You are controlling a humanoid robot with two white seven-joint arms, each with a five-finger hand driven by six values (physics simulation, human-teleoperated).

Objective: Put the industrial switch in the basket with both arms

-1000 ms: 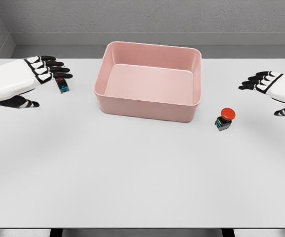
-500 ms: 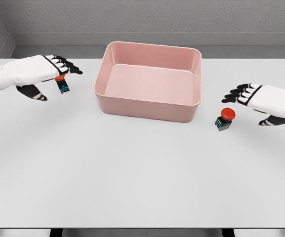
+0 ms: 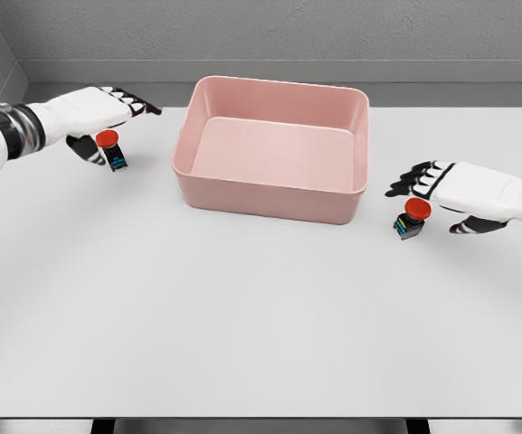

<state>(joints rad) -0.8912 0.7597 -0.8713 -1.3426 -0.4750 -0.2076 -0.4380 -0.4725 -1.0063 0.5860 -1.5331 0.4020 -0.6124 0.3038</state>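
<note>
Fingers (image 3: 138, 102) of the left hand (image 3: 98, 110) are spread and extended toward the basket, holding nothing; its thumb hangs below the palm, just beside the red cap of the left industrial switch (image 3: 112, 150). That switch, a small dark body with a blue-green label and a red mushroom button, sits on the white table (image 3: 261, 316) near the far left, well apart from the basket's left wall with bare tabletop between them. The right hand (image 3: 460, 188) comes in from the right edge with its fingers likewise spread and loose, gripping nothing; its fingertips (image 3: 403, 185) reach just above and past the right industrial switch (image 3: 411, 218), whose red button lies right under the hand's near edge. Whether hand and button touch cannot be told. This second switch stands on the table just off the basket's near right corner, close to the wall but apart from it. The pink basket (image 3: 270, 197) is a rounded rectangular tub, open at the top, set at the middle of the table's far half; nothing shows inside it. Its rim stands well above both switches. The whole near half of the table is open surface down to the front edge.
</note>
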